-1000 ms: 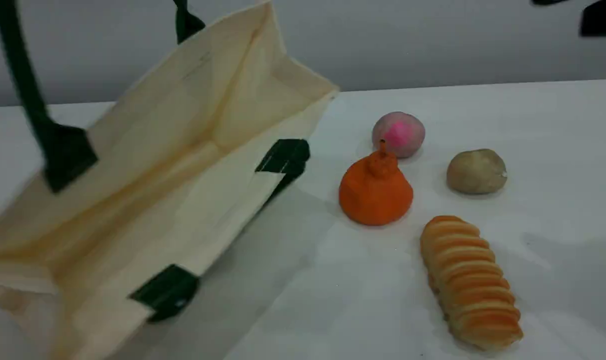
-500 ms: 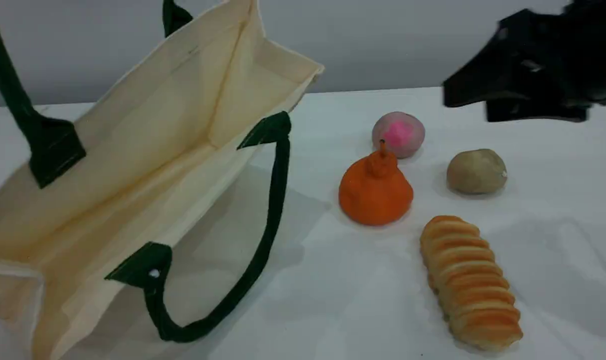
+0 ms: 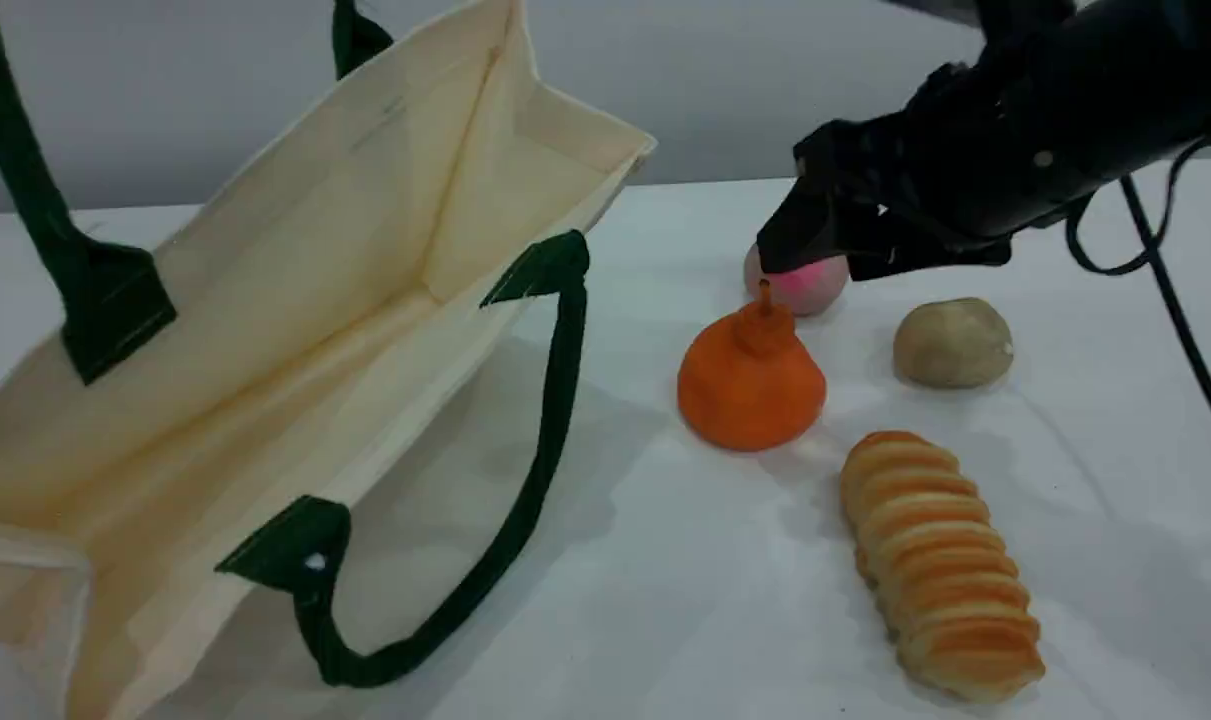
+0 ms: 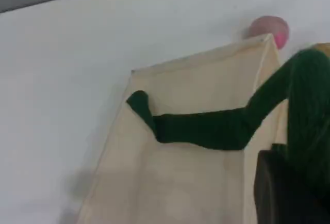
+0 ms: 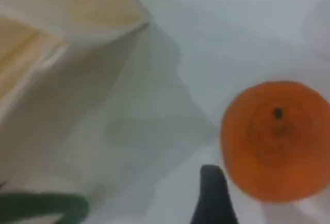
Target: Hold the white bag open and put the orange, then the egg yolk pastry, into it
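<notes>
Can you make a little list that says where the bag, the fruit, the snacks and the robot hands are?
white bag: mouth held open, far green handle pulled up
left gripper: shut on that handle
right gripper: open, empty, above the orange
orange: on the table, outside the bag
egg yolk pastry: on the table, right of the orange
pink-centred ball: behind the orange
ridged bread: nearest the camera

White bag (image 4: 206,100), green handle (image 4: 206,131), pink-centred ball (image 4: 269,29)

one bag (image 3: 295,300), one orange (image 3: 750,385), two balls (image 3: 950,343), one bread (image 3: 940,565)
</notes>
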Tool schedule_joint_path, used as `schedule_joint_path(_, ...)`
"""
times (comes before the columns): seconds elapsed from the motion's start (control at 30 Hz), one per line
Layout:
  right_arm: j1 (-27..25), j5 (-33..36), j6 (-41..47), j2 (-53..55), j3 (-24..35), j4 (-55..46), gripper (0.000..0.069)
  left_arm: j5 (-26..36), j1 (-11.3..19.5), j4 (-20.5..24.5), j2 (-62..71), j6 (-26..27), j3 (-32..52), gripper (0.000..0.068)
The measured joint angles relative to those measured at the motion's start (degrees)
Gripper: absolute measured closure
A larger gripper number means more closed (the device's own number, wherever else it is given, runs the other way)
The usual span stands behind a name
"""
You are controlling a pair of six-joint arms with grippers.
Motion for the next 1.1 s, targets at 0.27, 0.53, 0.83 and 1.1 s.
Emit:
schedule_joint_path(0.27, 0.0, -0.3, -0.1, 7.6, -6.0, -0.2, 0.0237, 0.2, 0.0, 0.3, 0.0, 0.6, 0.0, 0.061)
schedule_joint_path(0.53, 0.4, -1.3, -0.1, 12.6, -9.9, -0.1, 0.0237, 0.4, 0.0, 0.5, 0.0, 0.9, 0.0, 0.061)
schedule_joint_path(0.83, 1.0, 0.3, -0.1, 18.6, -12.5, -0.1, 0.0272, 0.6, 0.0, 0.6, 0.0, 0.9, 0.0, 0.061)
schedule_joint_path(1.1, 1.0, 0.5, 0.0, 17.4, -12.1, 0.0, 0.0647, 1.1, 0.0, 0.6, 0.0, 0.9, 0.0, 0.061)
